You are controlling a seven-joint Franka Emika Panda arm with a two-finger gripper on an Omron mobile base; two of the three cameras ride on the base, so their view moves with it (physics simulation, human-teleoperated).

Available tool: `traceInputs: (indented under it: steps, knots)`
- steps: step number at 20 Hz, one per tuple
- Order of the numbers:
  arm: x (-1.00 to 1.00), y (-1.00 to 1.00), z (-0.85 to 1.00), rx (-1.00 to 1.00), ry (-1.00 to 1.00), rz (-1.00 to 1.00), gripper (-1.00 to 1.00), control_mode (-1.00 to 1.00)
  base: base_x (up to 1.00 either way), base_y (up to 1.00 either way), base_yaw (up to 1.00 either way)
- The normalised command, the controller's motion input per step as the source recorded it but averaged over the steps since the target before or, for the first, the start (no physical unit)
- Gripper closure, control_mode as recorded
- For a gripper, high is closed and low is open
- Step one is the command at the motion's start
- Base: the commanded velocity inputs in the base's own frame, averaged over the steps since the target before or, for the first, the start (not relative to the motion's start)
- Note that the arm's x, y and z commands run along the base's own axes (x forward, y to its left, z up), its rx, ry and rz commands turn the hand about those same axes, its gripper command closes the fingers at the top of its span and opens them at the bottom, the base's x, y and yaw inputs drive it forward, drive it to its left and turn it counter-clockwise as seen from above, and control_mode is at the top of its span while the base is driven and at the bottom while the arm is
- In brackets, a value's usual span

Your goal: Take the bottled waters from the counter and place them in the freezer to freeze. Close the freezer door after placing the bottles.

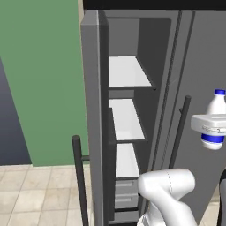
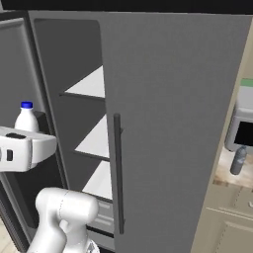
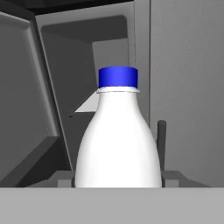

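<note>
Left base view: one white bottle (image 1: 215,115) with a blue cap and blue label stands upright in the gripper (image 1: 211,125), held in the air at the right edge, in front of the plain grey door (image 1: 198,66). The freezer (image 1: 128,114) stands open; three white shelves and two grey drawers are counted inside. The freezer door (image 1: 90,110) is seen edge-on, swung toward the camera, with one dark bar handle. The white arm rises from the lower right, elbow bent.

Right base view: the same white bottle (image 2: 26,118) sits above the white hand at the left edge, level with the middle shelf, outside the freezer (image 2: 84,123). A second bottle, translucent grey (image 2: 239,160), stands on the counter (image 2: 228,173) at far right. Two bottles counted in all.

Hand view: the white bottle (image 3: 118,140) stands upright with its blue cap on top. The gripper (image 3: 118,179) is clamped around its lower body, jaws narrowed on it. The open freezer (image 3: 100,61) lies behind.
</note>
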Motion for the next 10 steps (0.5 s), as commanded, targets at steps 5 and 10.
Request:
traceInputs:
  steps: [5, 10]
  knots:
    - [0.00, 0.00, 0.00, 0.00, 0.00, 0.00, 1.00, 1.00, 0.68, 0.29, 0.04]
    - [0.00, 0.00, 0.00, 0.00, 0.00, 0.00, 1.00, 1.00, 0.78, 0.23, 0.00]
